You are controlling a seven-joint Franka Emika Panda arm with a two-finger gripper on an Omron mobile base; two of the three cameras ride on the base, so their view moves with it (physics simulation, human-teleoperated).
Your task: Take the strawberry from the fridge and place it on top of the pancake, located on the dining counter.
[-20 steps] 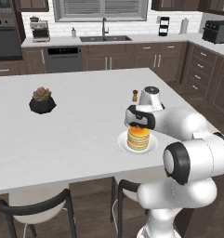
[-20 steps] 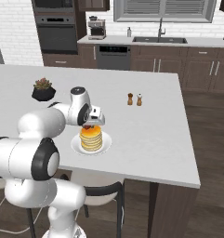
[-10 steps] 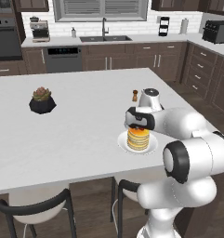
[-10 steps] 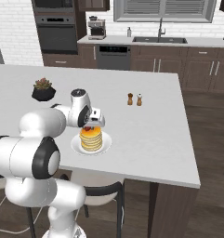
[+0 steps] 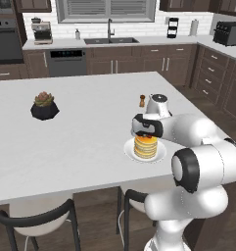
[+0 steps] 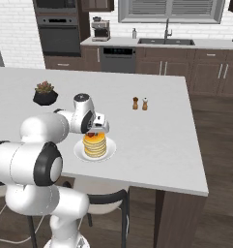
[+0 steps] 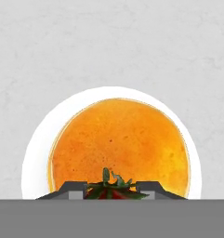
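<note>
Hand view: pincer (image 7: pixel 111 188) pinching the strawberry (image 7: pixel 111 189), directly above the pancake (image 7: pixel 118 144) on the dining counter (image 7: pixel 108 42). Placing step; next, a slight descent, then spreading the fingers to release.

The arm (image 5: pixel 202 147) is glossy white, built of fat rounded segments; black bands ring each joint, the biggest a dark disc on the bulbous elbow (image 6: pixel 45 167); a small white cap with a grey top sits at the wrist (image 5: pixel 158 100); the hand (image 5: pixel 148 128) is a black block edged in white; dark slim fingertips (image 7: pixel 69 190).
</note>
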